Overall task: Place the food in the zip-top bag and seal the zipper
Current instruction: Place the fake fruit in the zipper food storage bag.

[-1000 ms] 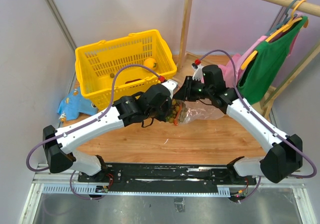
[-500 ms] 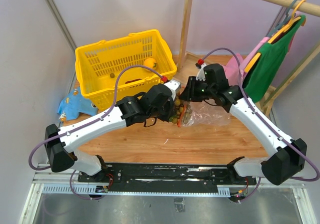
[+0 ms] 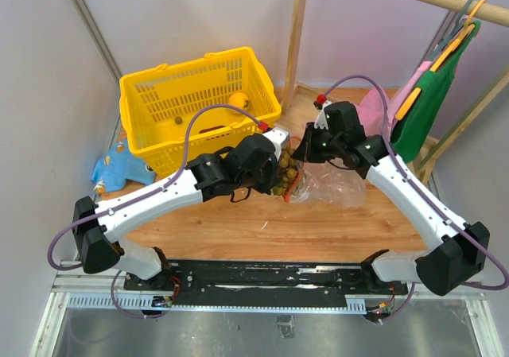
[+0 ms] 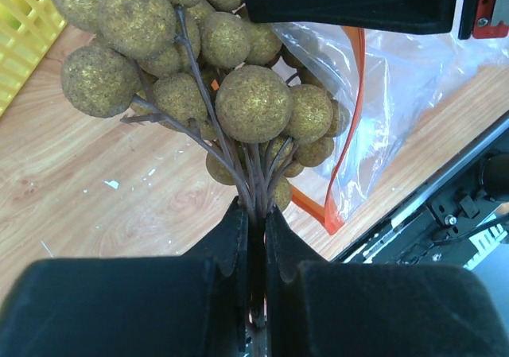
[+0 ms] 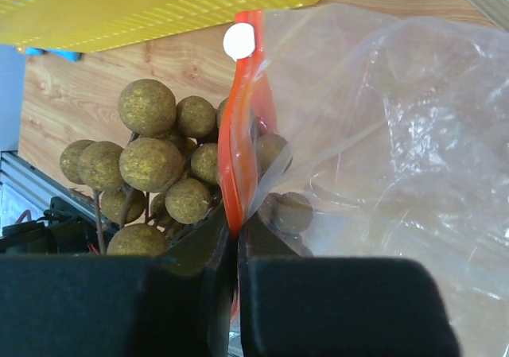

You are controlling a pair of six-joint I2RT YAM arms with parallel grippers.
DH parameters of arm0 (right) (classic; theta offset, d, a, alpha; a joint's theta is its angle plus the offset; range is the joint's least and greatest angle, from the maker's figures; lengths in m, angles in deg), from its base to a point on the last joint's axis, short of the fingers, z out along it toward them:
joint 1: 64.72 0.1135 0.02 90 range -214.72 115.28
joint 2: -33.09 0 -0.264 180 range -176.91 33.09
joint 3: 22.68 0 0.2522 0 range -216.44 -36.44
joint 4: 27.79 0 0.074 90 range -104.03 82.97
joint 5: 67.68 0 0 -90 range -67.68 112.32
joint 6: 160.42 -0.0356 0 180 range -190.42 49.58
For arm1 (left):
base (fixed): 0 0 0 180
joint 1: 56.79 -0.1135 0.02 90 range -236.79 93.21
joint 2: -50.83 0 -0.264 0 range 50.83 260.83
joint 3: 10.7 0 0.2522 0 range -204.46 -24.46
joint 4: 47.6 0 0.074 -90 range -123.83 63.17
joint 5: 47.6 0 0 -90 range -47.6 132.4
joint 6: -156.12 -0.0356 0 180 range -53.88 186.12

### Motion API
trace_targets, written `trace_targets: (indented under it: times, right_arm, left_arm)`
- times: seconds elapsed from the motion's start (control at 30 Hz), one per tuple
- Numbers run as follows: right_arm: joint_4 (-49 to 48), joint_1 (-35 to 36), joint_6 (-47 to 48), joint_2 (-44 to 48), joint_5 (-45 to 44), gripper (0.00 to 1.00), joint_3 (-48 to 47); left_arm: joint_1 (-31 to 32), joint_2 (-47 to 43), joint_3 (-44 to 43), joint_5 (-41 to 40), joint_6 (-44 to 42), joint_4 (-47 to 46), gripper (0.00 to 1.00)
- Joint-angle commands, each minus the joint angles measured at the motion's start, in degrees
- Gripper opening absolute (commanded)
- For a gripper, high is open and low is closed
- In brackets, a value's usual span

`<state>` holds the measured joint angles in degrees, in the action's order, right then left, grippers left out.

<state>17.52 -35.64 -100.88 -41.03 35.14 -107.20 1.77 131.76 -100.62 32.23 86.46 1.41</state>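
The left gripper (image 4: 256, 218) pinched the stem of the grape bunch (image 4: 250, 102), with a few grapes apparently past the mouth of the zip-top bag (image 5: 382, 134). The right gripper (image 5: 236, 234) pinched the bag's zipper (image 5: 242, 126). An orange fruit (image 3: 238, 100) lay in the yellow basket (image 3: 151, 126), and sealing was not yet done.

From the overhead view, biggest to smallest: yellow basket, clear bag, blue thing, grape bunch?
Largest: yellow basket.
Next: clear bag and blue thing, about alike.
Smallest: grape bunch, though partly hidden.
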Motion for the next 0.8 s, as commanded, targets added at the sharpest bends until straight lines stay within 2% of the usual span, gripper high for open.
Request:
trace_targets:
  times: [0.0,0.17,0.37,0.4,0.5,0.6,0.77]
  right_arm:
    - [-4.39,-0.63,0.66,1.46,5.10,0.02,0.48]
    - [-12.18,-0.65,0.47,3.14,10.86,0.01,3.40]
    - [-16.11,-0.56,0.58,3.29,16.41,0.03,4.12]
    - [-15.65,-0.54,0.83,3.54,16.05,0.08,4.20]
    - [-11.49,-0.60,2.29,4.33,11.87,0.13,3.32]
    - [-6.19,-0.60,3.48,4.75,5.23,0.32,1.42]
    - [-0.74,-0.60,4.60,5.01,-0.60,0.35,-1.33]
  left_arm:
    - [-0.38,-0.46,0.33,0.33,-1.08,-4.32,0.00]
    - [-0.43,-0.57,1.14,0.85,-1.03,-5.24,0.00]
    - [-0.64,-0.48,1.67,-0.63,-0.22,-5.91,0.00]
    - [-0.83,-0.74,1.91,-0.71,-0.07,-6.19,0.00]
    - [-1.09,-1.54,2.46,-0.69,0.16,-7.25,0.00]
    - [-1.09,-2.14,3.05,-0.09,-0.27,-7.94,0.00]
    - [-1.11,-2.63,3.21,0.15,-0.64,-7.95,0.00]
